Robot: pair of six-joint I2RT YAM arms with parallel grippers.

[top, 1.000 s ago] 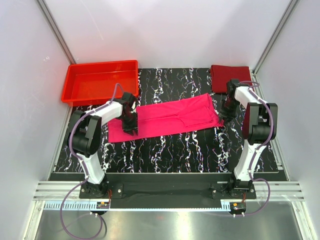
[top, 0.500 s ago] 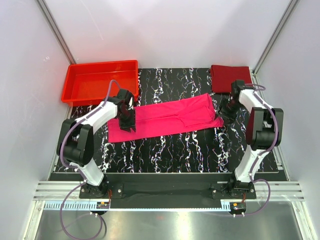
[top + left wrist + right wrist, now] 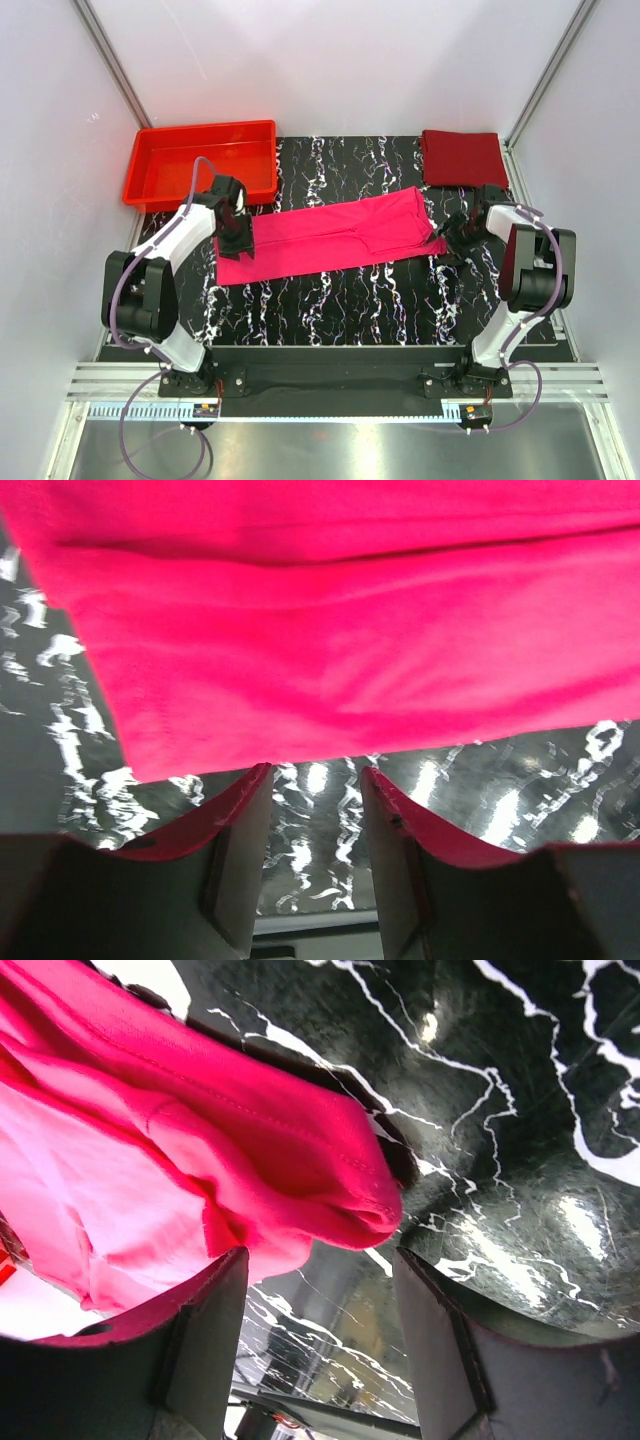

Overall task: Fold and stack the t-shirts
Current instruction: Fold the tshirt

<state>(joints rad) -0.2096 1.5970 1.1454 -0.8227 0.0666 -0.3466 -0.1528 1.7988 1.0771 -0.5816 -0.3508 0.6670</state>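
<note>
Since both grippers have their fingers apart with nothing between them, the pink t-shirt [image 3: 335,238] is just lying loose, a long folded strip right of the red tray [image 3: 205,128] and nearer the arms. My worry: the left gripper [image 3: 315,775], at the end by the tray, pinches only the top layer and the fold peels open. The right gripper [image 3: 320,1260], at the end far from the tray, faces a bunched corner that might drag. The maroon t-shirt [image 3: 460,157] sits folded well right of the tray. Versus a second ago, the left gripper has slid closer to the tray, the right one has left the maroon shirt, and the pink one hasn't budged.
</note>
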